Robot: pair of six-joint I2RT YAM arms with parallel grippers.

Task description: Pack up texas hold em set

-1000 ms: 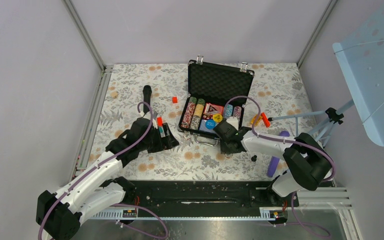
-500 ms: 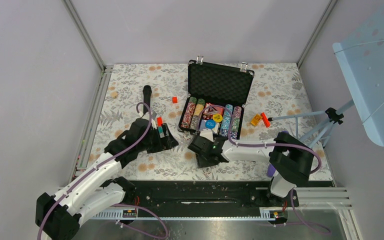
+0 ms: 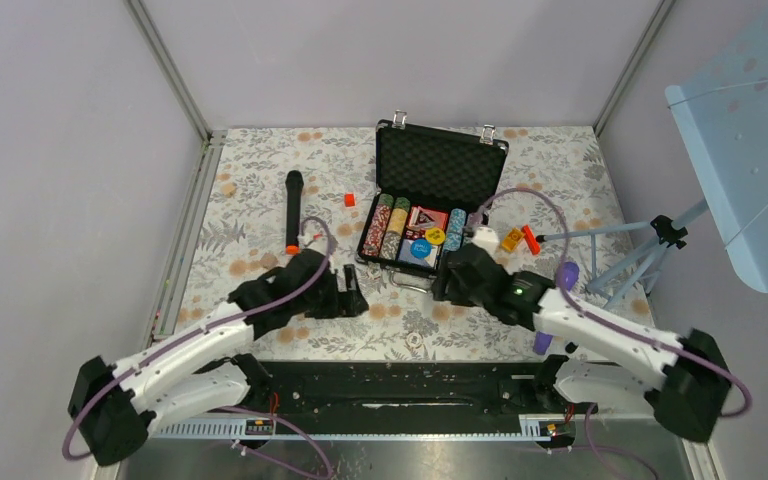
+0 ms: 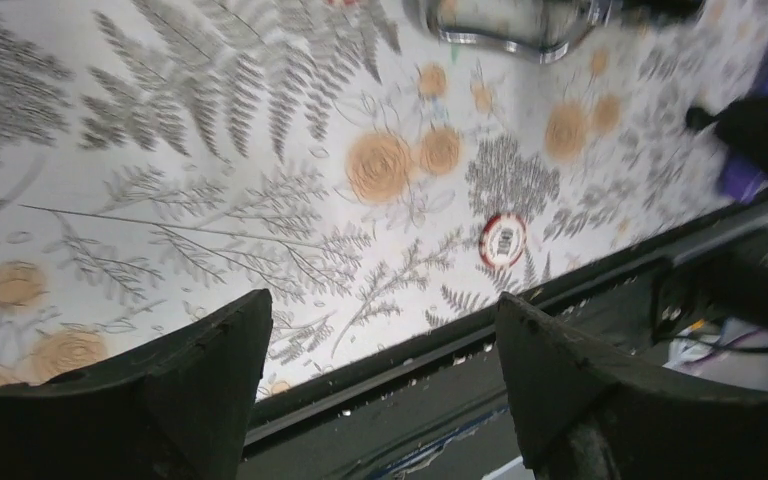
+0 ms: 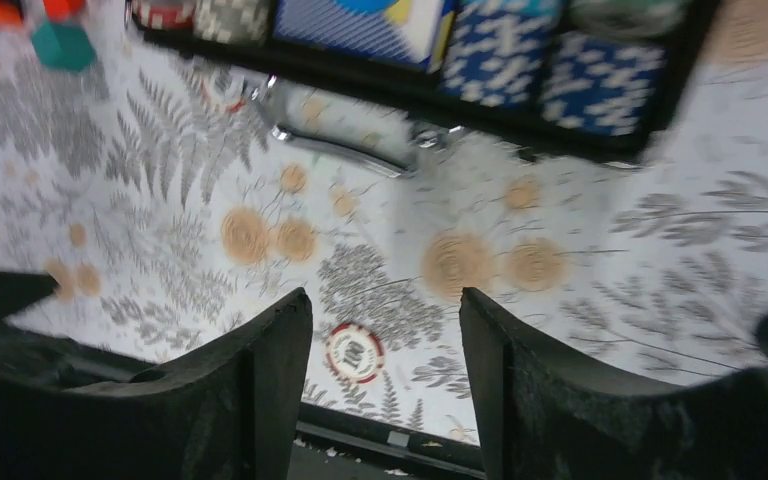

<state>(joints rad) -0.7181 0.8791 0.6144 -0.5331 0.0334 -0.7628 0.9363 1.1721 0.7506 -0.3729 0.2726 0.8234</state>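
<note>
The black briefcase (image 3: 440, 165) lies open at the back middle, foam lid up. Rows of striped poker chips (image 3: 390, 226), a card deck (image 3: 427, 217), a yellow button (image 3: 435, 236) and a blue button (image 3: 421, 248) sit inside. One red-and-white chip (image 3: 415, 340) lies loose on the cloth near the front rail; it also shows in the left wrist view (image 4: 502, 240) and the right wrist view (image 5: 354, 352). My left gripper (image 3: 352, 293) (image 4: 382, 310) is open and empty, left of the case's handle (image 5: 345, 120). My right gripper (image 3: 448, 278) (image 5: 385, 300) is open and empty above the cloth, the loose chip just beyond its fingers.
A black microphone (image 3: 292, 212) lies left of the case, with a small red block (image 3: 349, 200) beside it. Red and teal blocks (image 5: 60, 42) lie by the case's front left corner. Orange pieces (image 3: 520, 238), a purple object (image 3: 544, 338) and a tripod (image 3: 650, 248) stand right.
My right arm swung left across the case front, then back right and forward. My left arm moved right and nearer, uncovering the microphone. My left gripper stays open; the right one is opening wider.
</note>
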